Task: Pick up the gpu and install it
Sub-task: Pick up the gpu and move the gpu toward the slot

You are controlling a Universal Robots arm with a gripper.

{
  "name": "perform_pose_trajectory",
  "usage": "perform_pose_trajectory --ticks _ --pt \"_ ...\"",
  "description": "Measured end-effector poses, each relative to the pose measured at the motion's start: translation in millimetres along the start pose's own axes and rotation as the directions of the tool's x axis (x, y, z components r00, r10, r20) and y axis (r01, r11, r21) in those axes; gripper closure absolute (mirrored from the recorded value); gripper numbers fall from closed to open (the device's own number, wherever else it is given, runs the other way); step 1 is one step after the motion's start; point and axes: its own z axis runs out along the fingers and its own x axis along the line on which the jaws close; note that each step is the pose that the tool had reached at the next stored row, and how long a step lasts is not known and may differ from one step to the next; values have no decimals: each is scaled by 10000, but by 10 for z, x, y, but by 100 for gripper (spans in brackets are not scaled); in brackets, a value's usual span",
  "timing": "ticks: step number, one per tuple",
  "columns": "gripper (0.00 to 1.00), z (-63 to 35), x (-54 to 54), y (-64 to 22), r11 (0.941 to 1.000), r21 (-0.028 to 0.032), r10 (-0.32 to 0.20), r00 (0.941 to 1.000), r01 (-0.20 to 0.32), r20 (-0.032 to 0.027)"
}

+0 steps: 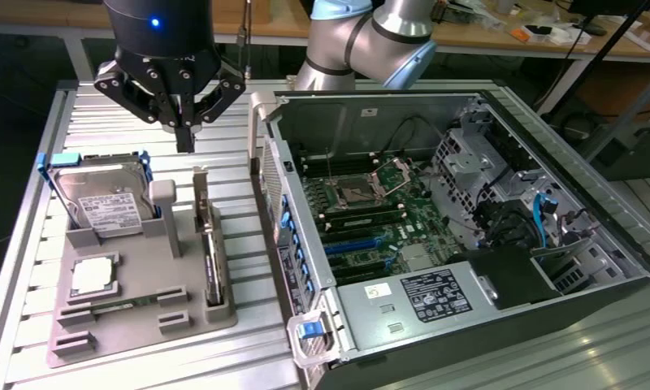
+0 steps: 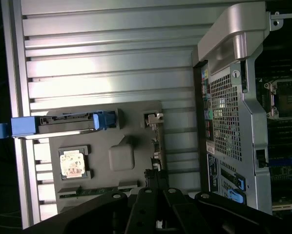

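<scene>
I've got the gripper (image 1: 185,140) pinched closed with nothing in it, hanging just above the far end of the gpu (image 1: 210,244). The card stands on edge in its slot of the grey tray (image 1: 152,268), beside the open computer case (image 1: 379,97). In the dim wrist view it seems to sit right under the fingers.

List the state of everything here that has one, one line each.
tool, shut, empty, hovering above the tray, nearest the gpu
gpu, standing on edge in a tray slot, not held
hard drive, propped tilted in a tray holder
processor chip, lying flat in a tray recess
memory stick, lying in a tray slot
computer case, side open, motherboard exposed
</scene>
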Motion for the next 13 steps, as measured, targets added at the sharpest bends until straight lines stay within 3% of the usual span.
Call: perform_pose_trajectory --ticks 8,10,13 --pt "89 0 0 0 10000 0 0 10000 0 0" --pt "89 0 5 -2 10000 -2 -4 10000 4 45" --pt "89 0 5 -1 10000 -2 -3 10000 3 46"
